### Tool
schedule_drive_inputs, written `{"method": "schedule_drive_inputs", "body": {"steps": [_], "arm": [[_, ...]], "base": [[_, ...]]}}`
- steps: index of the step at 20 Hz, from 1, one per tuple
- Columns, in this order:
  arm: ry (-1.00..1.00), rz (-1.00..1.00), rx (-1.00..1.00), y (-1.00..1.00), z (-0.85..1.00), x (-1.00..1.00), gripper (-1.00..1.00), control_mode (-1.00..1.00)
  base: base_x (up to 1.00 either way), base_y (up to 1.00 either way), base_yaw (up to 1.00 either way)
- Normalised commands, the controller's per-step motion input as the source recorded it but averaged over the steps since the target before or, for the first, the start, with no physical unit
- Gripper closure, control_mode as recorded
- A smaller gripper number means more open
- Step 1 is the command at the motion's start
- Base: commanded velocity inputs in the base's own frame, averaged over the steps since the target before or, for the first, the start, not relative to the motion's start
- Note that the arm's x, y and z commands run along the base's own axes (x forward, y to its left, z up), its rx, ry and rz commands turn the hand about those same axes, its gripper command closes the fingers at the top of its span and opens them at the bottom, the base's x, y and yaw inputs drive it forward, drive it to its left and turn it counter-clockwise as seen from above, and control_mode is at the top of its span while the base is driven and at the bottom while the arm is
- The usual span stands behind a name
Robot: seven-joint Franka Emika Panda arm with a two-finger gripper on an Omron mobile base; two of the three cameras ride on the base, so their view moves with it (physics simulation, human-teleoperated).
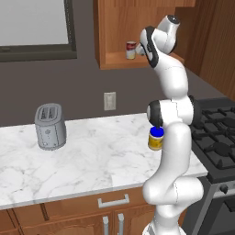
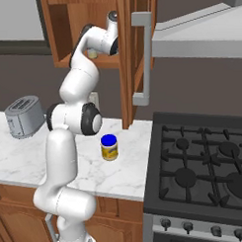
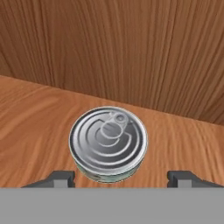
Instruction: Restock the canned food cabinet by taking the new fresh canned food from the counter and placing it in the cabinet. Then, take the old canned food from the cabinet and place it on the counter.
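The old canned food (image 3: 108,143), a low flat silvery tin with a ring pull, lies on the cabinet's wooden shelf (image 3: 30,118) close to the back wall. My gripper (image 3: 120,179) hangs just above and in front of it, open. One fingertip (image 3: 59,178) stands at each side of the tin, with a gap to it. The new fresh canned food (image 1: 131,49), red over white, stands upright on the shelf of the cabinet (image 1: 114,27), left of my hand. The white marble counter (image 1: 92,156) runs below.
A yellow jar with a blue lid (image 1: 156,138) stands on the counter beside my arm. A grey toaster (image 1: 49,126) sits at the counter's left. The black gas stove (image 2: 203,164) lies to the right. The open cabinet door (image 2: 135,58) hangs right of my hand.
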Motion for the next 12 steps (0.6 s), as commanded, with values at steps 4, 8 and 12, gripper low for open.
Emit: {"method": "schedule_drive_inputs", "body": {"steps": [4,8,12], "arm": [[0.00,0.06,0.00,0.02,-0.15,-0.01,-1.00,-1.00],[0.00,0.02,-0.01,0.08,-0.19,0.07,-1.00,-1.00],[0.00,0.00,0.00,0.00,-0.27,0.40,-1.00,-1.00]], "base": [[0.00,0.00,0.00],[0.00,0.00,0.00],[0.00,0.00,0.00]]}}
